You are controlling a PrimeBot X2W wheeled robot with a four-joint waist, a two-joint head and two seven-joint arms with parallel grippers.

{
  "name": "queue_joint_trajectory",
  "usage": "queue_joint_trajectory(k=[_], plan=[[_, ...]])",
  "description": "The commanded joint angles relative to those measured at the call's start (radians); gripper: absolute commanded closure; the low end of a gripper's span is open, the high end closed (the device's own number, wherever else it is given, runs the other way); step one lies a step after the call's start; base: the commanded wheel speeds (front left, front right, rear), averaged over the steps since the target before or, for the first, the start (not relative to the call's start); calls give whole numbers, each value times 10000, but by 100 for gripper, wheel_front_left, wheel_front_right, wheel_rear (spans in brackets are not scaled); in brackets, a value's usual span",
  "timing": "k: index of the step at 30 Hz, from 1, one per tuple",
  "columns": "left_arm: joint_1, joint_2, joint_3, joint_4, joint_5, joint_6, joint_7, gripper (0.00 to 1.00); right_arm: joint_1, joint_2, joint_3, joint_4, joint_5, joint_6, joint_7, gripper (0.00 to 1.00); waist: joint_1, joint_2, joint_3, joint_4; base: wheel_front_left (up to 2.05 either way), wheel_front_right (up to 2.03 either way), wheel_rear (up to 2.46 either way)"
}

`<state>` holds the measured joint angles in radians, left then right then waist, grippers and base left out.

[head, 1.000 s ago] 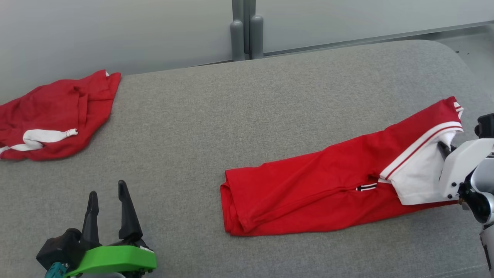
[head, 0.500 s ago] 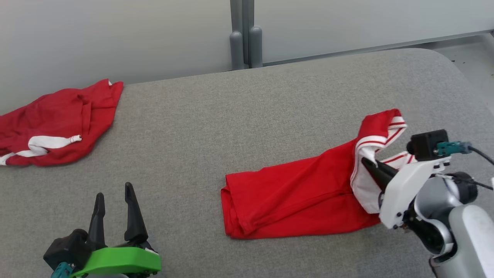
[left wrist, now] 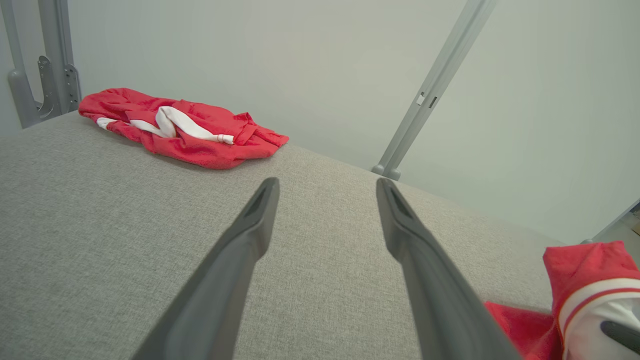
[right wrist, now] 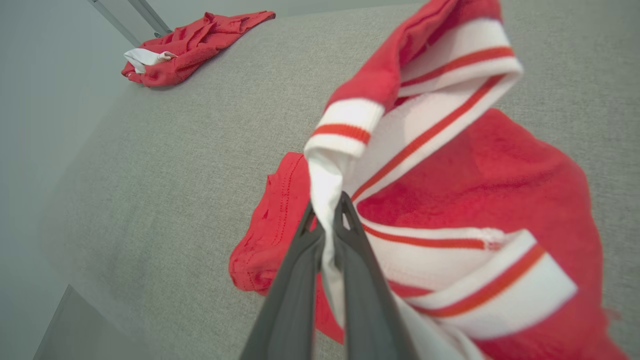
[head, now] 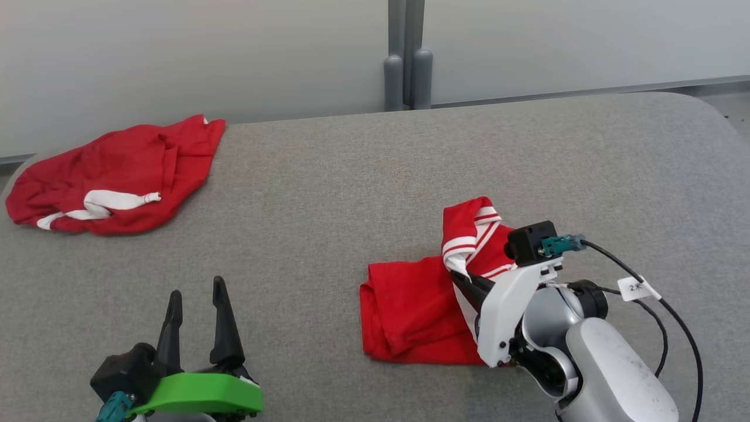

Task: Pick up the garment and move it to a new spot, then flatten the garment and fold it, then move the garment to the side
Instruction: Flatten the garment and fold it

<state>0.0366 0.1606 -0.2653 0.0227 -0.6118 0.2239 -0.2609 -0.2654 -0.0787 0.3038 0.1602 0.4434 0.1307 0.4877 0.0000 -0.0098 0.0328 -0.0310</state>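
From the head camera: finds the garment [head: 410, 310], red with white striped trim, bunched on the grey padded surface [head: 328, 193] toward its near edge, right of the middle. Finds the right gripper [head: 462, 278] pinched together on the garment's white trim, holding that striped end up above the rest, which lies flat. Cannot make out the fingertips properly here, sunk in cloth and partly behind the white wrist bracket [head: 510, 310]. Loses the garment's near right part under the forearm [head: 615, 375]. Notes the left gripper [head: 196, 287] by the near edge at the left, fingers spread wide, holding nothing, its base cut off by the frame. Spots a second red garment [head: 123, 176] crumpled at the far left corner.

From the left wrist: looks along both spread fingers, with only bare grey surface between them. Catches just a corner of the garment at the lower right, cropped by the frame, with a dark sliver beside it, probably a right finger.

From the right wrist: shows both fingers closed on a thin fold of white cloth, tips touching it on either side. Loses the finger bases and part of the striped cuff past the bottom edge.
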Motion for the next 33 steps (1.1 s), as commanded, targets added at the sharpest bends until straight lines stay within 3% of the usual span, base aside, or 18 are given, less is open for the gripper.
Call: queue_joint_trajectory(k=[1, 8, 19, 20, 21, 22, 29, 33], plan=[[-195, -58, -83, 75, 118, -83, 6, 0, -307, 114, 67, 651, -120, 1, -268, 100, 0, 98, -39, 314, 0, 0, 0], [-312, -146, -204, 249, 125, -161, 1, 0, -833, 253, 461, 2279, -181, 1, -802, 100, 0, 98, -63, 679, 0, 0, 0], [-443, -199, -314, 359, 168, -180, -10, 0, -1872, 275, 1588, 4267, 938, 2, -1836, 100, 0, 98, -9, 936, 0, 0, 0], [-454, -196, -312, 366, 167, -178, -11, 0, -1984, 274, 1648, 4369, 1076, 2, -1987, 83, 0, 98, -8, 936, 0, 0, 0], [-457, -191, -317, 374, 162, -180, -12, 0, -2062, 279, 1756, 4432, 1258, 2, -2100, 19, 0, 98, -13, 936, 0, 0, 0], [-452, -182, -316, 386, 155, -184, -12, 0, -2148, 287, 1869, 4465, 1460, 2, -2225, 0, 0, 98, -20, 928, 0, 0, 0], [-306, -128, -299, 363, 157, -114, -17, 0, -2572, 273, 2556, 4304, 2273, 2, -2640, 0, 0, 98, -136, 736, 0, 0, 0], [-195, -92, -321, 293, 191, -47, -19, 0, -2683, 262, 2304, 3834, 2435, 2, -3086, 0, 0, 98, -180, 579, 0, 0, 0]])
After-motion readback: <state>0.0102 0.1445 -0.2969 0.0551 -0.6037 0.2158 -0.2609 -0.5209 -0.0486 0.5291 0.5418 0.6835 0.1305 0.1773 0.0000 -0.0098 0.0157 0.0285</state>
